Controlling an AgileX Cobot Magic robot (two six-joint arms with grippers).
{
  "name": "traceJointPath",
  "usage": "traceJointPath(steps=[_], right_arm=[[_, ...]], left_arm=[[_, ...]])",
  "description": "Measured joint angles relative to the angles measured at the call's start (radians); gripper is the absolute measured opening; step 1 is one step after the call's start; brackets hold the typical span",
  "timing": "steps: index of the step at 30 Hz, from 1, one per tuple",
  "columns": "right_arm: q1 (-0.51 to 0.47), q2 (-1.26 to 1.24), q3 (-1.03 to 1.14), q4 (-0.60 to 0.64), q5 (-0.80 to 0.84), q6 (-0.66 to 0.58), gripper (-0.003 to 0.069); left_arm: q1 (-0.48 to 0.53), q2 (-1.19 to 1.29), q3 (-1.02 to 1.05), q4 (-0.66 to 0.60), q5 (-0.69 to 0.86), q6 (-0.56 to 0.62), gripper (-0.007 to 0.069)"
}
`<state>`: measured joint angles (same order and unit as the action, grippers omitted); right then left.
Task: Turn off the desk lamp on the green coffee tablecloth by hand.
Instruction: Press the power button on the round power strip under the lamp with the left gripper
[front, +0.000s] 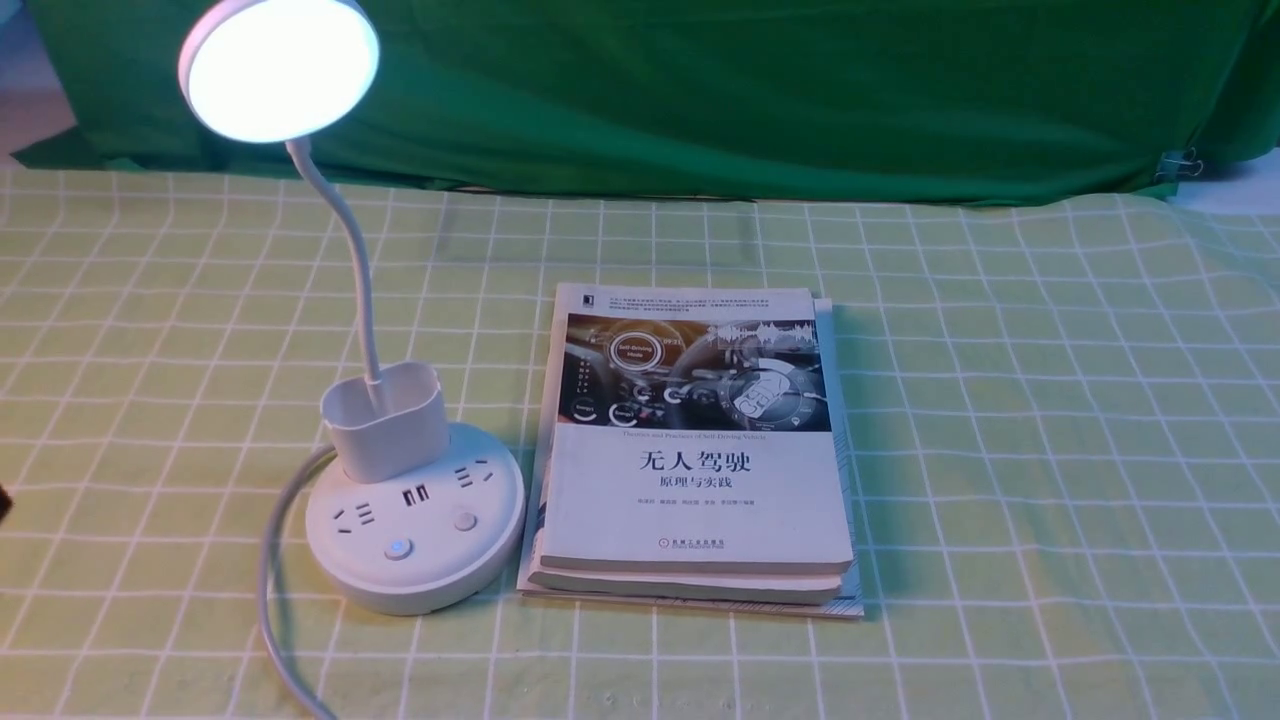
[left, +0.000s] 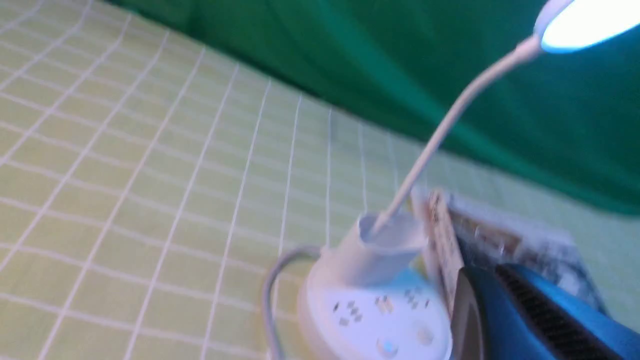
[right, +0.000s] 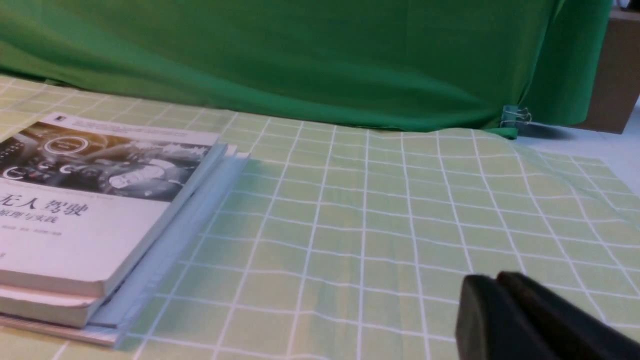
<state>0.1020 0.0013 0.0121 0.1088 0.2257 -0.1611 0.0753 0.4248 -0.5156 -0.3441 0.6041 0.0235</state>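
The desk lamp stands on the left of the green coffee tablecloth (front: 1000, 450). Its round disc head (front: 278, 68) is lit. Its puck base (front: 415, 525) carries a cup (front: 385, 420), sockets, a glowing blue button (front: 398, 549) and a plain button (front: 464, 521). In the blurred left wrist view my left gripper (left: 480, 272) is shut and empty, hovering short of the base (left: 375, 315) on the side away from the books. My right gripper (right: 492, 280) is shut and empty, low over bare cloth to the right of the books. Neither gripper shows in the front view.
A stack of books (front: 700, 480) lies right of the lamp base, almost touching it. The lamp's grey cord (front: 275, 600) runs off the front edge. The dark green backdrop cloth (front: 750, 90) hangs at the back, held by a binder clip (front: 1180, 165).
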Motion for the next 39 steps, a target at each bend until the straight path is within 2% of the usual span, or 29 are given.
traceJointPath(steps=[3,4,6,7,8,9,13,16,26,39], right_arm=[[0.000,0.000,0.000,-0.015,-0.011,0.018,0.0029],[-0.002,0.000,0.000,-0.032,-0.033,0.067,0.0029],[-0.003,0.000,0.000,-0.039,-0.070,0.110,0.0029],[-0.007,0.000,0.000,-0.048,-0.133,0.179,0.0029],[-0.007,0.000,0.000,-0.048,-0.139,0.185,0.0029],[-0.009,0.000,0.000,-0.051,-0.185,0.221,0.0029],[-0.010,0.000,0.000,-0.051,-0.236,0.248,0.0029],[-0.010,0.000,0.000,-0.053,-0.243,0.258,0.0029],[-0.010,0.000,0.000,-0.055,-0.244,0.263,0.0029],[-0.010,0.000,0.000,-0.055,-0.244,0.263,0.0029]], left_arm=[[-0.025,0.213,-0.138,0.002,0.186,0.087,0.0004],[-0.051,0.292,-0.173,0.010,0.228,0.101,0.0004],[-0.096,0.363,-0.207,0.030,0.252,0.110,0.0004],[-0.183,0.452,-0.249,0.075,0.266,0.110,0.0004],[-0.193,0.473,-0.253,0.090,0.268,0.108,0.0004],[-0.273,0.557,-0.287,0.157,0.281,0.079,0.0004],[-0.431,0.744,-0.359,0.263,0.329,0.019,0.0004],[-0.506,0.863,-0.411,0.277,0.332,0.009,0.0004],[-0.535,1.112,-0.484,0.294,0.280,0.009,0.0004],[-0.534,1.169,-0.556,0.327,0.278,0.009,0.0004]])
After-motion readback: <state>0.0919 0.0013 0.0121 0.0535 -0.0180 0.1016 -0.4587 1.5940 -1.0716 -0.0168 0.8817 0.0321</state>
